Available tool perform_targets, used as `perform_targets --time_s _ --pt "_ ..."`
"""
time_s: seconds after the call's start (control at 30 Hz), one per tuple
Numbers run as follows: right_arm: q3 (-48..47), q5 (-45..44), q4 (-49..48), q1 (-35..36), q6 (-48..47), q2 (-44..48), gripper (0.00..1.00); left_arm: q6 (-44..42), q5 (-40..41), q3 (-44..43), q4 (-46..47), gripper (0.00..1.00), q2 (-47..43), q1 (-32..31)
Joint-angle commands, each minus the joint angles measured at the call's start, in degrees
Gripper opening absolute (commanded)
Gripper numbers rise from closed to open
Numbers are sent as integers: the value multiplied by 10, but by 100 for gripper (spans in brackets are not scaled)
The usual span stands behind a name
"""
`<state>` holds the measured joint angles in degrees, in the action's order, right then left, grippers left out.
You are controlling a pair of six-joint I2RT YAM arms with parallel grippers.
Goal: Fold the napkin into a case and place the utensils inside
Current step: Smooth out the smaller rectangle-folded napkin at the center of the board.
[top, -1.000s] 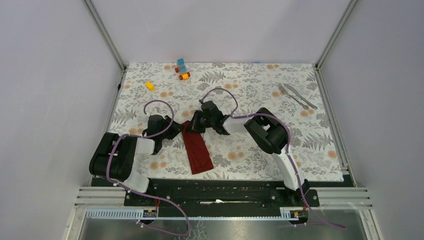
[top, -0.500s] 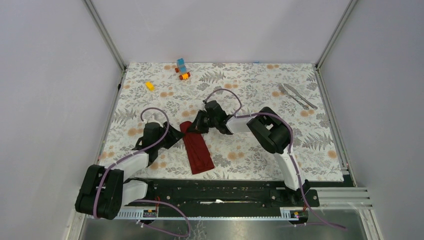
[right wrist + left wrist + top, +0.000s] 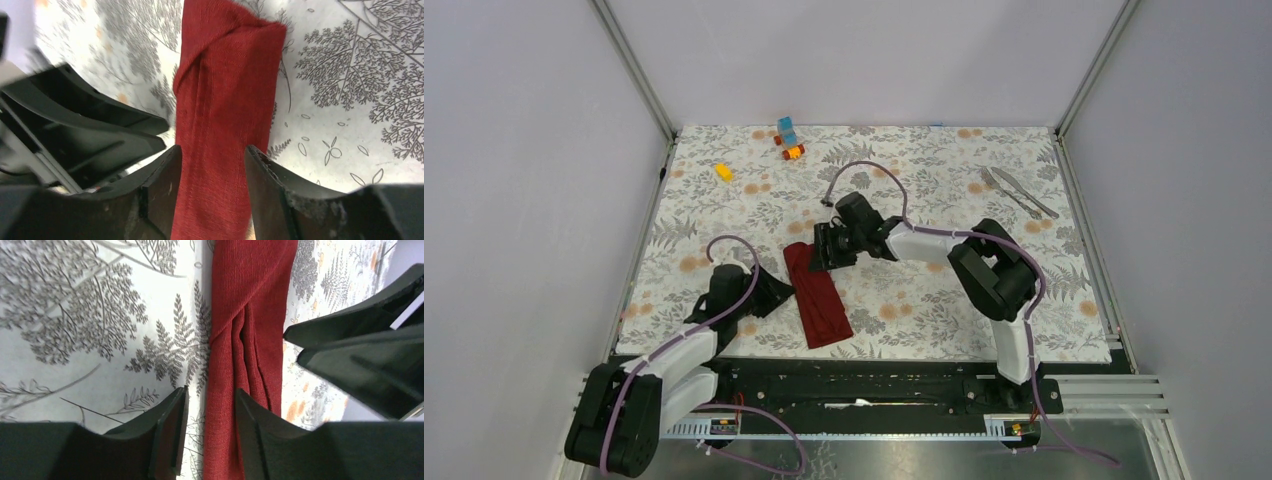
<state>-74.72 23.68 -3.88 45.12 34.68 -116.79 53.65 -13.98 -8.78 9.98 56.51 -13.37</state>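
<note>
a small yellow block [image 3: 723, 172] sits near the left edge of the leafy tablecloth [image 3: 924, 170]; blue and orange blocks [image 3: 788, 138] sit by its far edge.

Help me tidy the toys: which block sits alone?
The yellow block, lying by itself farther left; the blue block and orange block cluster together behind it.

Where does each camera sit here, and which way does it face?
Top external: high behind the bases, looking down on the table; both arms show.
Left wrist: on the left gripper, looking down past its open fingers at the case.
Right wrist: on the right gripper, looking down past its fingers at the same case.
Shared: both wrist views show the case and the other gripper.
</note>
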Motion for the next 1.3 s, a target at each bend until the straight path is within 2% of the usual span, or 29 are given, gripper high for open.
perform_targets --time_s 0.0,0.13,0.33,0.43,0.53,0.77,0.97,1.27 --pt "-32 -88 138 62 -207 46 57 31 -10 31 -21 42 -8 -17" --pt "-36 -191 166 106 -231 49 55 58 -20 43 40 33 46 -39" --pt "-26 -233 171 121 -222 65 48 79 -38 38 153 19 148 -56" --pt "-21 -250 177 122 -224 77 49 85 -36 27 191 15 187 -69" --pt "-20 -270 190 127 -230 91 54 95 -32 18 220 10 216 -84" --pt "-18 -287 201 129 -235 90 57 108 -23 9 253 9 258 -106" --pt "-17 -303 199 142 -230 75 56 108 -18 10 254 13 259 -108" --pt "-22 -315 194 153 -201 52 52 127 -21 24 291 7 266 -109"
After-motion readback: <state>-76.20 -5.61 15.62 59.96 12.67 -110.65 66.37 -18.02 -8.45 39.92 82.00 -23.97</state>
